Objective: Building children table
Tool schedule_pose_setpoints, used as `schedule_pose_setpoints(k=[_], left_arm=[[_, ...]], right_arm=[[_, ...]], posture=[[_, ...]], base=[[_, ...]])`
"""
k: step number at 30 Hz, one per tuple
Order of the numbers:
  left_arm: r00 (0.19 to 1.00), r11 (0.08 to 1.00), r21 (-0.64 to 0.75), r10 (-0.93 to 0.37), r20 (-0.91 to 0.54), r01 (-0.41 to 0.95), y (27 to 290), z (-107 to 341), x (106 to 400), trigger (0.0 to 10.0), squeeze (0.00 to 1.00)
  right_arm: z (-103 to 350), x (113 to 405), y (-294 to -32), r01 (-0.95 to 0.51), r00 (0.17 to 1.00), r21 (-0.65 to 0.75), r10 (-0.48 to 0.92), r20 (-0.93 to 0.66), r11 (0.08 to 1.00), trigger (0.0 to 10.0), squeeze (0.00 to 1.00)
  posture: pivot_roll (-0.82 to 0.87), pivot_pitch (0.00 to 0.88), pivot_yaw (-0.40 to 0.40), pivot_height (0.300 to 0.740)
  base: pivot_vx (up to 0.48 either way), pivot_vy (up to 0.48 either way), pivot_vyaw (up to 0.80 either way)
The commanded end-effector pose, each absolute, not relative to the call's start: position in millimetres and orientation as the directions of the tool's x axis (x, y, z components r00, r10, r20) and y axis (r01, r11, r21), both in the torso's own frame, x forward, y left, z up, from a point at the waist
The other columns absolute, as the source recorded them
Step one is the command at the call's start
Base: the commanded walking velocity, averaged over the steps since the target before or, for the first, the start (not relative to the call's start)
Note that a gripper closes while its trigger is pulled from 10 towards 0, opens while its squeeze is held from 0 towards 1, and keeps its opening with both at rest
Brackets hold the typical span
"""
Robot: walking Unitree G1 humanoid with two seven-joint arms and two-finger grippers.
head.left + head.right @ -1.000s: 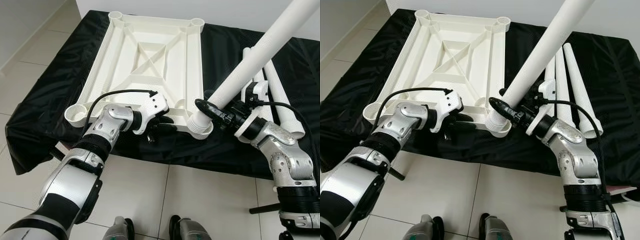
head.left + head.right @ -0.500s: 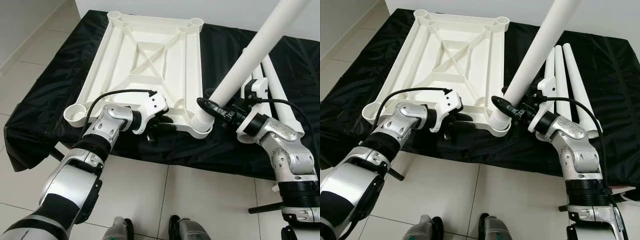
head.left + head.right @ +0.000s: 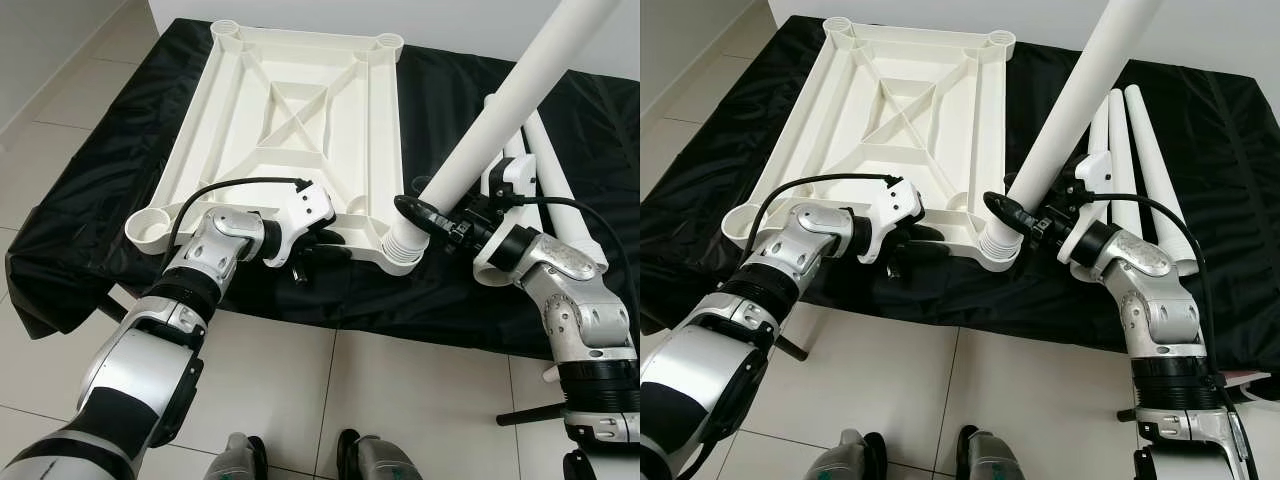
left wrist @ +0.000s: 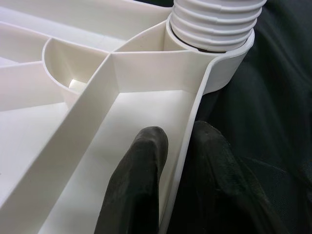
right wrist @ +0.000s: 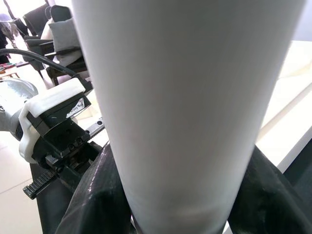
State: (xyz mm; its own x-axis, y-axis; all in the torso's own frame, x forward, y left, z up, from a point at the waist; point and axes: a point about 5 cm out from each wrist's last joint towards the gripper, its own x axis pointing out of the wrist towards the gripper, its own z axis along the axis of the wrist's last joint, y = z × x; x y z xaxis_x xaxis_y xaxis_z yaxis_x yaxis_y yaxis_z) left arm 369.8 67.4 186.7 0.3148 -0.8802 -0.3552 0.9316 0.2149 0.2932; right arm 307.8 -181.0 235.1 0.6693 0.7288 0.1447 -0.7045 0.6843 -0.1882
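Left eye view: my right gripper [image 3: 432, 218] was clamped around the lower end of a white table leg [image 3: 500, 110], whose ribbed end sat in the near right corner socket [image 3: 401, 252] of the upturned white tabletop [image 3: 290, 110], the leg leaning up and away to the right. My left gripper [image 3: 318, 246] pinched the tabletop's near rim just beside that socket, one finger [image 4: 139, 175] inside the rim wall and the other outside it. The tabletop lay underside up on a black cloth [image 3: 90, 190] that draped over the front edge. Three spare legs [image 3: 1130, 170] lay side by side on the cloth, behind my right arm and just beside the raised leg. Pale floor tiles [image 3: 330, 400] spread below, with my two feet [image 3: 300, 460] at the bottom.
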Motion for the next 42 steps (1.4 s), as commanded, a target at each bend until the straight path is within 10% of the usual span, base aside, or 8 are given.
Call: schedule_pose_setpoints(k=[1,42], left_arm=[[0.442,0.351,0.303,-0.837,-0.323,0.886,77,186,377,10.0,0.00],[0.425,0.336,0.302,-0.850,-0.311,0.892,76,189,375,10.0,0.00]], right_arm=[[223,308,-176,-0.730,0.658,-0.178,0.749,0.078,0.660,10.0,0.00],[197,319,-154,-0.769,0.629,-0.123,0.777,0.033,0.627,10.0,0.00]], posture=[[-0.07,0.204,0.002,0.740],[-0.06,0.218,-0.001,0.740]], base=[[0.000,0.000,0.00],[0.000,0.000,0.00]])
